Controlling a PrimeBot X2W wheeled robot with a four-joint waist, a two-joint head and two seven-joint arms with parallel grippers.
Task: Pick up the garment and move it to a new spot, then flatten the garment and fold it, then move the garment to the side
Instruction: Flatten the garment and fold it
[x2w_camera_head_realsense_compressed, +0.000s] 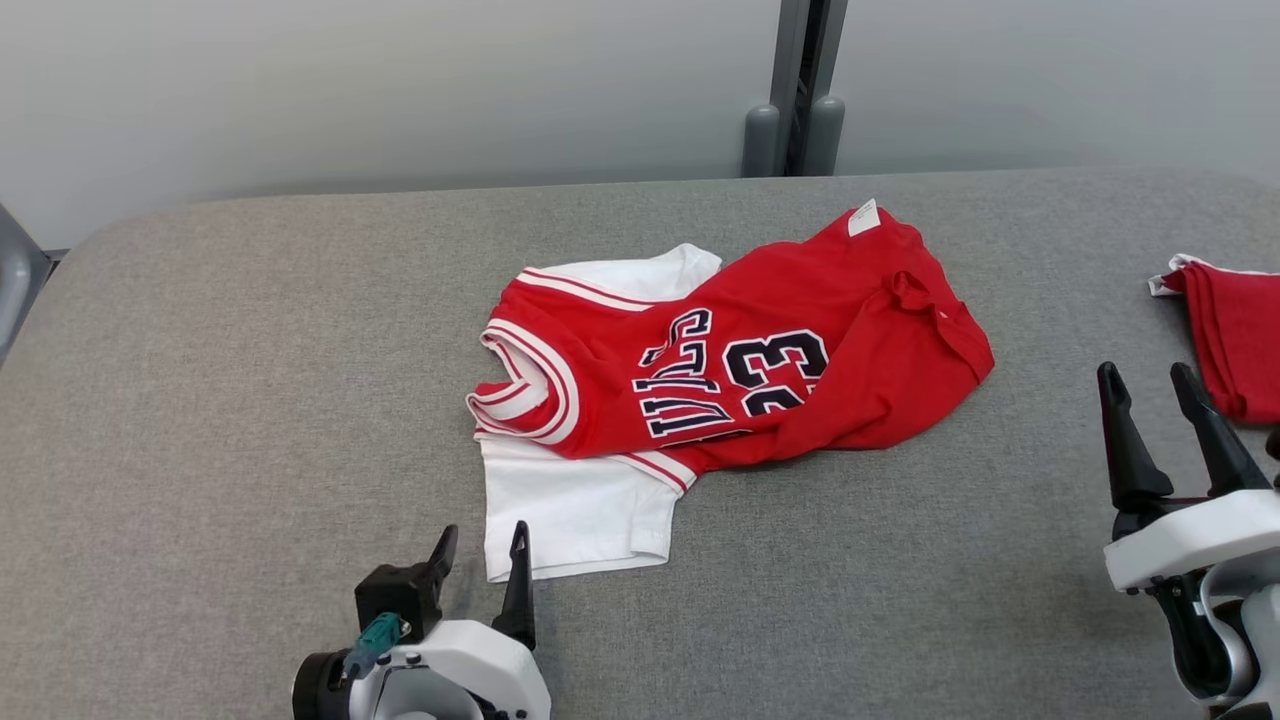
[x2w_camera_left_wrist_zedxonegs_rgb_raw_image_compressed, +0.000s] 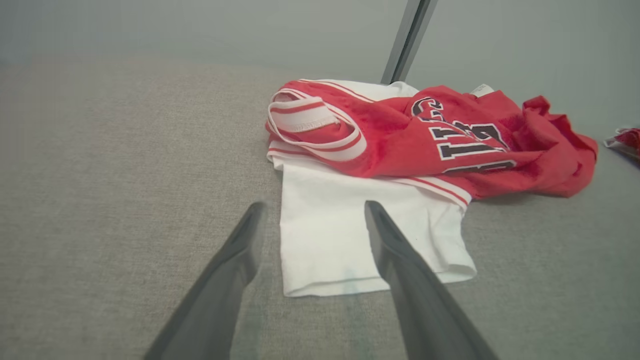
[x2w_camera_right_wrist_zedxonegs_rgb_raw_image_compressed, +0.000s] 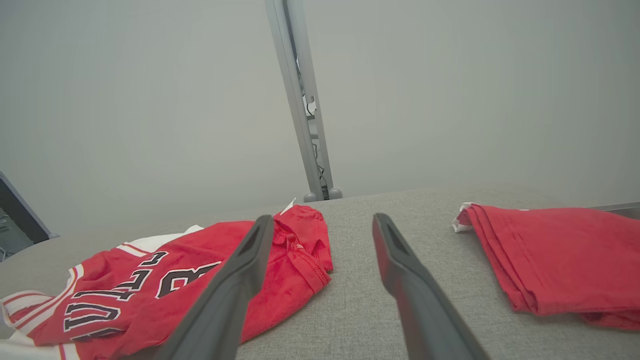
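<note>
Red-and-white garment (x2w_camera_head_realsense_compressed: 720, 380) lies crumpled mid-surface (x2w_camera_head_realsense_compressed: 250, 400), its long axis running from the white sleeve (x2w_camera_head_realsense_compressed: 575, 510) at near left to the red hem at far right. Left jaws, spread apart, sit just short of that sleeve, clearly nearer; right jaws, also apart, stand well off to its right.

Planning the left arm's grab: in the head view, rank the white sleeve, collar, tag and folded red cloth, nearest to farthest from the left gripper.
From the left gripper:
1. Sleeve, just ahead of the fingers.
2. Collar, beyond the sleeve.
3. Tag, far right corner of the jersey.
4. Folded cloth, at the far right.
</note>
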